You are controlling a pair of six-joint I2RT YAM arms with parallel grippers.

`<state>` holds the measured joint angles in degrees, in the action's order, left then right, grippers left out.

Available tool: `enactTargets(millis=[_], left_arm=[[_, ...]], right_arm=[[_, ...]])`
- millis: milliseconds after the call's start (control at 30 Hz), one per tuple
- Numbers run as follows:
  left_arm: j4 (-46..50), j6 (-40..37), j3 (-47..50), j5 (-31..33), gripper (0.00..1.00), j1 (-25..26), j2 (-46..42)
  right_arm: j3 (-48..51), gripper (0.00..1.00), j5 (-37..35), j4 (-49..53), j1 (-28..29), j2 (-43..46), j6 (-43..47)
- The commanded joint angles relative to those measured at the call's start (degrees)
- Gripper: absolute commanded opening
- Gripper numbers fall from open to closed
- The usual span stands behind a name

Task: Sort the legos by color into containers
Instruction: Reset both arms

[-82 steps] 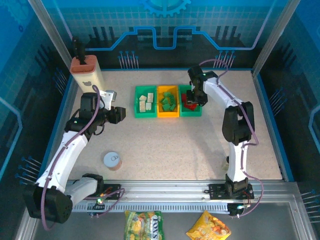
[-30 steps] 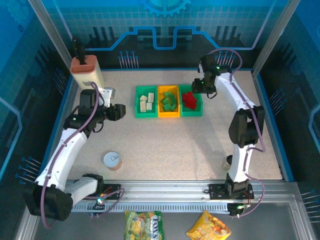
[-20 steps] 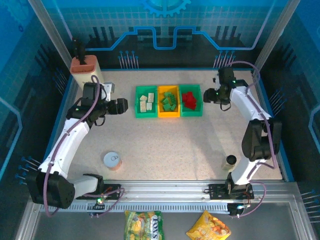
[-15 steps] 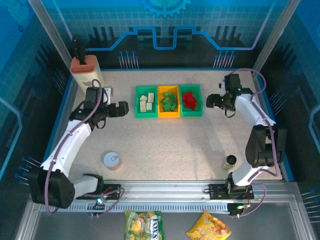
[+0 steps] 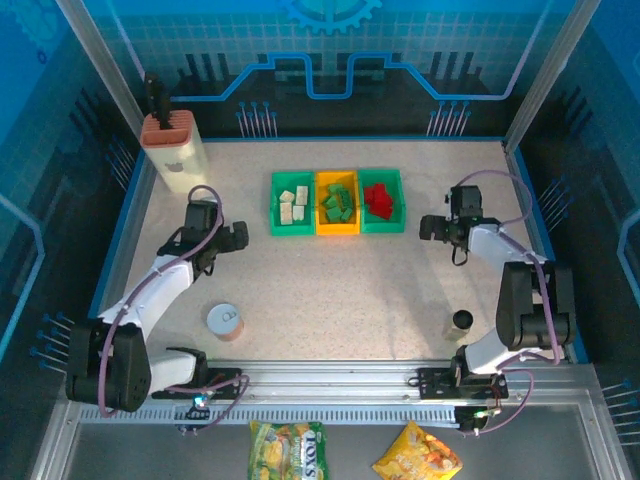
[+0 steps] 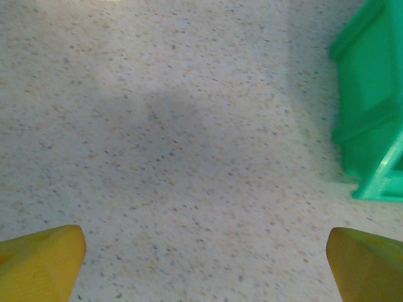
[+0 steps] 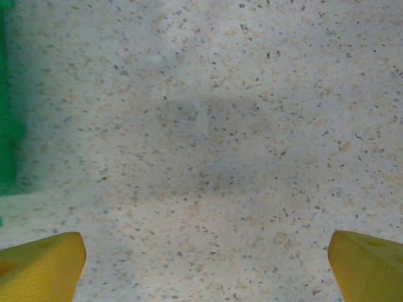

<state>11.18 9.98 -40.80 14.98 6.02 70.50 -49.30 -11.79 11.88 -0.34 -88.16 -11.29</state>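
In the upper middle of the top view, three trays stand in a row, close side by side. The left green tray (image 5: pixel 291 231) holds the cream bricks (image 5: pixel 293 203), the yellow tray (image 5: pixel 336 231) holds the green bricks (image 5: pixel 337 203), and the right green tray (image 5: pixel 383 227) holds the red bricks (image 5: pixel 378 199). Each tray appears to hold a single colour.

We find no brick lying loose on the table (image 5: pixel 350 290). The speckled top could hide a small pale one at this distance, so we would not swear to it. Lower down stand a can (image 5: pixel 225 321) at the left and a dark cup (image 5: pixel 461 320) at the right, neither of them part of the sort.

The left gripper (image 5: pixel 238 236) sits left of centre, apart from the trays. Its wrist view puts the yellow fingertips (image 6: pixel 41 261) at the two bottom corners, spread wide with bare table between them. The right gripper (image 5: pixel 428 228) sits right of the trays, likewise spread wide and carrying nothing.

We judge the sorting to be done, or all but done. At most a last check for a stray brick is left.
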Motion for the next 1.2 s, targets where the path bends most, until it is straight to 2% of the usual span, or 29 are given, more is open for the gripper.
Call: enactTargets(millis=[0,133,267,367,533,733,800,867,1167], left_arm=[[-12.48,-7.49,4.22,5.90,0.99,0.31,0.95],[-23.51,-11.24,7.98,5.96,0.99,0.30,4.67],[-33.19,-12.09,10.04,-1.21,0.99,-0.38,9.07],[-39.27,-12.71,11.14,-5.35,0.99,-0.78,11.14],[-49.11,-13.82,12.84,-8.56,0.99,-2.05,13.69],[-56.23,-11.11,15.78,-12.98,0.99,-5.34,16.21],[-60.36,-11.28,17.63,-13.57,0.99,-5.49,17.26],[-65.43,-10.96,19.55,-13.00,0.99,-5.58,18.51],[-63.49,-10.70,18.58,-12.54,0.99,-5.76,18.48]], right_arm=[[4.97,1.00,-4.19,-13.70,-0.46,1.98,3.49],[10.71,1.00,-3.86,-24.70,0.23,3.30,4.26],[17.05,1.00,1.35,-40.09,0.80,4.32,4.65],[18.10,1.00,-0.85,-44.11,3.04,3.22,7.09],[20.94,1.00,-4.81,-51.49,7.46,1.84,11.57],[26.04,1.00,-1.32,-59.95,6.77,2.43,11.58],[27.91,1.00,-0.80,-66.71,6.54,-0.61,12.21],[27.28,1.00,-1.35,-63.60,6.90,0.41,11.78],[26.71,1.00,1.55,-62.90,5.30,0.18,11.11]])
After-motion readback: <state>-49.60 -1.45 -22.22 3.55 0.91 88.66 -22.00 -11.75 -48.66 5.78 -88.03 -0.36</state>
